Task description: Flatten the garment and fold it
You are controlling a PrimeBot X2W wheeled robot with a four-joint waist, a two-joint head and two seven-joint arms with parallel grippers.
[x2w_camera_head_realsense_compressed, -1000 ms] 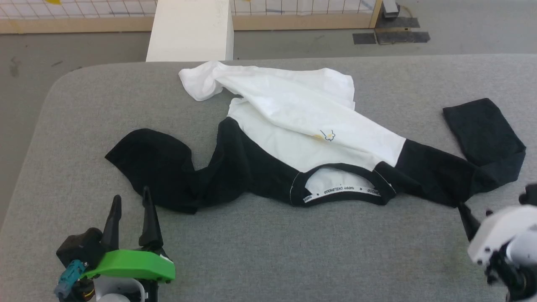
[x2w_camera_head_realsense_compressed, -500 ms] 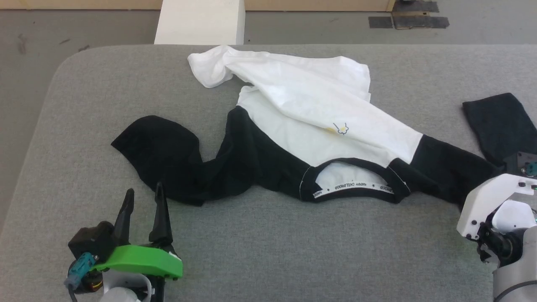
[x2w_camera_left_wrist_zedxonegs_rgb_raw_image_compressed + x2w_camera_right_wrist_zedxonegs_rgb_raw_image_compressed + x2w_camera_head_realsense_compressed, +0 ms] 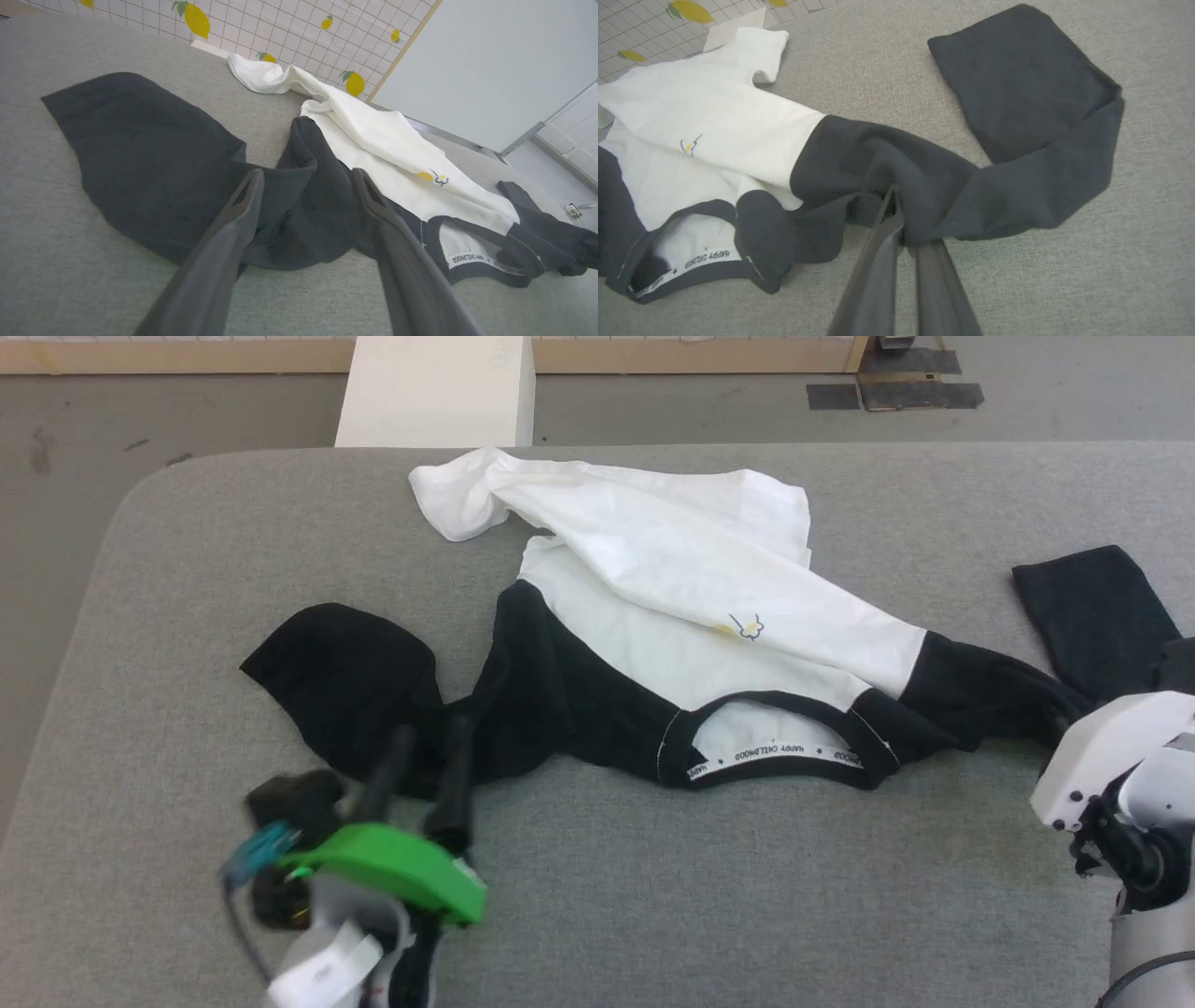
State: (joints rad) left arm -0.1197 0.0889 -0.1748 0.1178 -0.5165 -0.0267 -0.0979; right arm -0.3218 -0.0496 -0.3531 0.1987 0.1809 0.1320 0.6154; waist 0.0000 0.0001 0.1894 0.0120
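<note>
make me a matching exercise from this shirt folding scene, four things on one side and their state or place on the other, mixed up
Column 1
1. left gripper
2. right gripper
3. neckband
4. cartoon print

Column 2
a. on the white cloth of the garment
b. shut on the bunched black sleeve
c. black, on the side of the garment nearest the robot
d. open, fingertips at the spread black sleeve

Pairs: 1-d, 2-b, 3-c, 4-a
</note>
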